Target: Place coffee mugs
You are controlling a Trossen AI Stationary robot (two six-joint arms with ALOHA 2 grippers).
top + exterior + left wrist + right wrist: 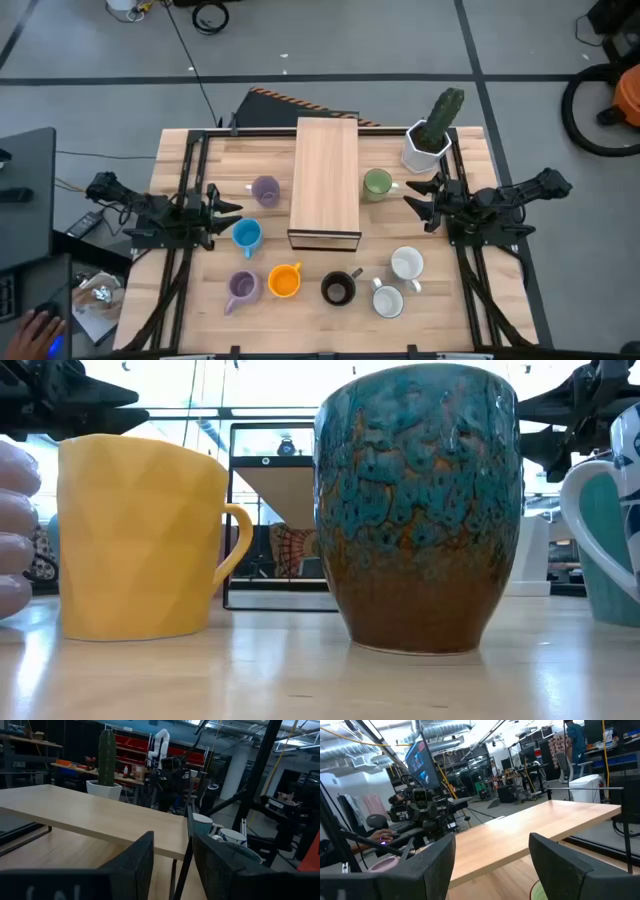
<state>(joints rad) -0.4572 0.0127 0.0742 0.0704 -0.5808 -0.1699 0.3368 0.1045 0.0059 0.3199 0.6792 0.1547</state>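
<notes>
Eight mugs stand upright on their bases on the wooden table [180, 150]. By the left arm are a lilac mug [265, 190], a light blue mug [247, 235], a second lilac mug [243, 287] and an orange mug [285, 281]. The black mug [338, 289] and two white mugs [407, 264] [388, 300] stand near the front edge, and the green mug [377, 184] stands beside the riser. My left gripper [228, 200] hovers open between the upper lilac mug and the blue one. My right gripper [412, 195] hovers open just right of the green mug.
A long wooden riser [325, 180] stands across the table's middle between the arms. A white faceted pot with a cactus [430, 135] stands at the far right corner. A person's hand [40, 325] rests on a desk left of the table.
</notes>
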